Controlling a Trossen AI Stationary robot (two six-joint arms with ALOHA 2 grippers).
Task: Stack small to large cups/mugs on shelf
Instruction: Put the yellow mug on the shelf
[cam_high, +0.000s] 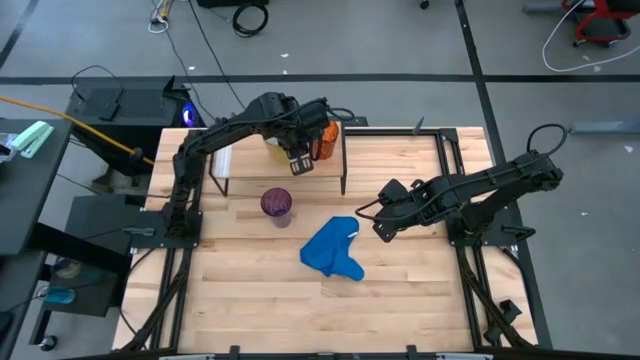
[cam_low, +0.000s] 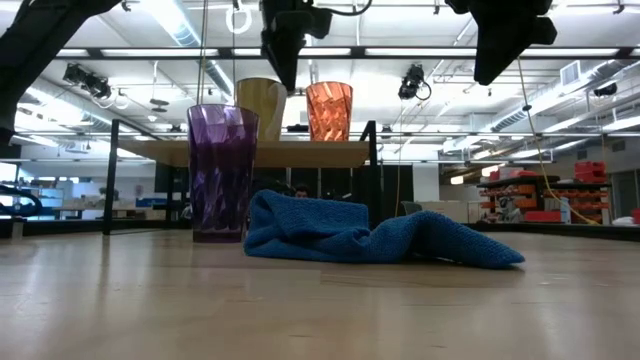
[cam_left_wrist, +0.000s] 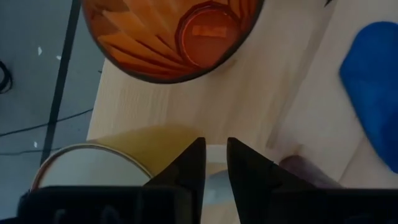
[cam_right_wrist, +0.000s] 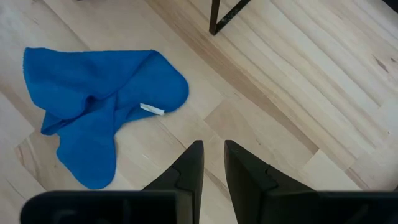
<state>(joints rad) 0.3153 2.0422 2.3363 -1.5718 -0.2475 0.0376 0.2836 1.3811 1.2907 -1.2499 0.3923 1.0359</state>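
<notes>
On the shelf, a low wooden board on black legs at the table's far side, stand the yellow cup and, to its right, the small orange cup. My left gripper hangs over the shelf between them, pointing steeply down, slightly open. The purple tumbler stands upright on the tabletop in front of the shelf. My right gripper waits above the table at the right of the blue cloth, with a narrow gap between its fingers and nothing in it. My left gripper has nothing between its two fingers. The fingers come from above, slanting down. The yellow cup stands upright with its base on the shelf.
The crumpled blue cloth lies on the table's middle, near the tumbler. The shelf's black legs stand close behind both. Bare tabletop lies toward the near edge.
</notes>
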